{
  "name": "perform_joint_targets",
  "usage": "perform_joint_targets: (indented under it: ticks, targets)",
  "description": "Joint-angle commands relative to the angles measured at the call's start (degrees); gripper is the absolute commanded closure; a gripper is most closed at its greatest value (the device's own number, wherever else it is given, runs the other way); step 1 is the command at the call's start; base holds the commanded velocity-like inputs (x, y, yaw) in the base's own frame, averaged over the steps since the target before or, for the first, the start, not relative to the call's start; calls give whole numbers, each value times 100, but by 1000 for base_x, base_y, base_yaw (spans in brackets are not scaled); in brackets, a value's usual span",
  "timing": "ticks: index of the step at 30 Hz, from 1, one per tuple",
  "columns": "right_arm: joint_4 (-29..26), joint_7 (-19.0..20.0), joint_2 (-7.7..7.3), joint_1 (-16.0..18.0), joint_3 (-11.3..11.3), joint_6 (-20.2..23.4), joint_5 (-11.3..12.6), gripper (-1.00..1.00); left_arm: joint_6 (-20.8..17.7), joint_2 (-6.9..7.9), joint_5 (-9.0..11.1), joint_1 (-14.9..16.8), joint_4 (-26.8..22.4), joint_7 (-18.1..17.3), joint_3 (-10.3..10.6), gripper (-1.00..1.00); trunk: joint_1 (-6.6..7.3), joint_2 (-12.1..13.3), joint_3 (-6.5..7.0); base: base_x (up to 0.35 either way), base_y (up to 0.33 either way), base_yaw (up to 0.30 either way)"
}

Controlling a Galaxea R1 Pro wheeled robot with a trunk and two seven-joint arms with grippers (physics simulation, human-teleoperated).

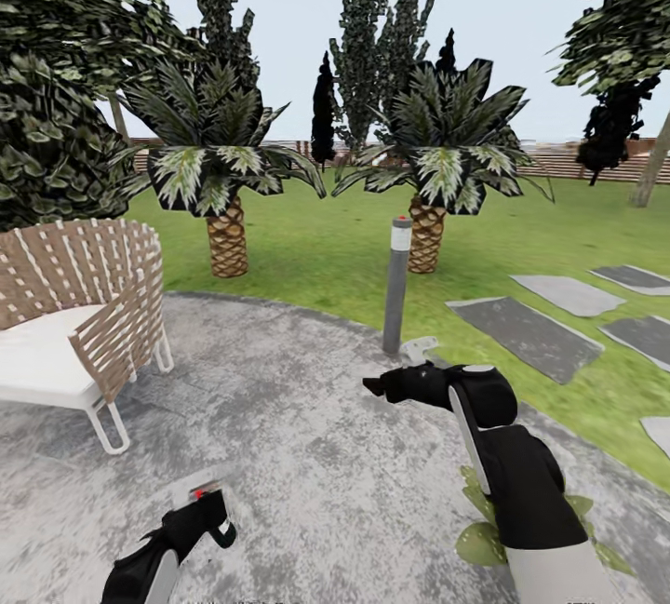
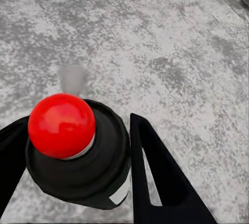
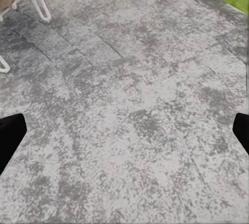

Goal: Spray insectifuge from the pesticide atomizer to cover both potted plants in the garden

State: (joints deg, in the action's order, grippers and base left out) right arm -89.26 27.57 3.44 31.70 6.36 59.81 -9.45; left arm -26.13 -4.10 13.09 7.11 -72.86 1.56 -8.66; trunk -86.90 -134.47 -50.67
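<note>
My left gripper (image 1: 200, 516) is low over the grey stone patio (image 1: 307, 455) and shut on the pesticide atomizer (image 1: 197, 493). In the left wrist view the atomizer (image 2: 83, 167) stands between the black fingers (image 2: 155, 182), with its red tip (image 2: 61, 125) towards the camera and a bit of white label on its dark body. My right gripper (image 1: 377, 387) hovers open over bare patio, its fingertips (image 3: 10, 136) wide apart. One potted plant (image 1: 482, 543), a low rosette of green leaves, lies under my right forearm and is partly hidden by it.
A tall grey post (image 1: 398, 283) with a red top stands at the patio's edge, just beyond my right gripper. A woven brown chair (image 1: 84, 306) with a white seat sits at the left. Two palms (image 1: 228, 236) and stepping slabs (image 1: 530, 334) stand on the lawn.
</note>
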Motion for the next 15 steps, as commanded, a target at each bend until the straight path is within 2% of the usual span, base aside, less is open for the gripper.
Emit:
perform_joint_targets:
  ticks: [1, 2, 3, 4, 6, 8, 9, 10, 11, 15]
  targets:
    - [102, -321, 113, 4, 1, 19, -43, -100, -203, -25, 62, -84, -233, 283, -8, 100, 1, -3, -6, 0, 0, 300]
    - [185, -779, 209, -17, 6, 19, -8, -100, -423, -43, 64, -163, -438, 718, 5, 100, 1, -3, -6, 0, 0, 300]
    - [206, -958, 244, -25, 9, 19, 9, -100, -552, -49, 63, -195, -516, 990, 12, 100, 1, -3, -6, 0, 0, 300]
    - [219, -1069, 263, -36, 11, 19, 25, -100, -647, -55, 66, -224, -577, 1201, 15, 100, 1, -3, -6, 0, 0, 300]
    - [215, -1154, 274, -93, 16, 19, 40, -100, -729, -63, 72, -265, -626, 1395, 19, 100, 1, -3, -6, 0, 0, 300]
    - [84, -1146, 261, -194, 65, 19, 50, -100, -770, -72, 77, -303, -593, 1522, 21, 100, 1, -3, -6, 0, 0, 299]
    - [-223, -795, 239, -433, 185, 19, 44, -100, -776, -78, 79, -335, -570, 1592, 16, 100, 1, -3, -6, 0, 0, 278]
    - [-261, -726, 243, -469, 248, 19, 39, -100, -773, -77, 78, -341, -567, 1598, 15, 100, 1, -3, -6, 0, 0, 283]
    - [-311, -636, 240, -516, 536, 19, 7, -100, -751, -67, 73, -346, -539, 1620, -11, 100, 1, -3, -6, 0, 0, 293]
    - [-321, -609, 265, -526, 663, 19, -13, -100, -724, -65, 68, -342, -479, 1634, -24, 100, 1, -3, -6, 0, 0, 296]
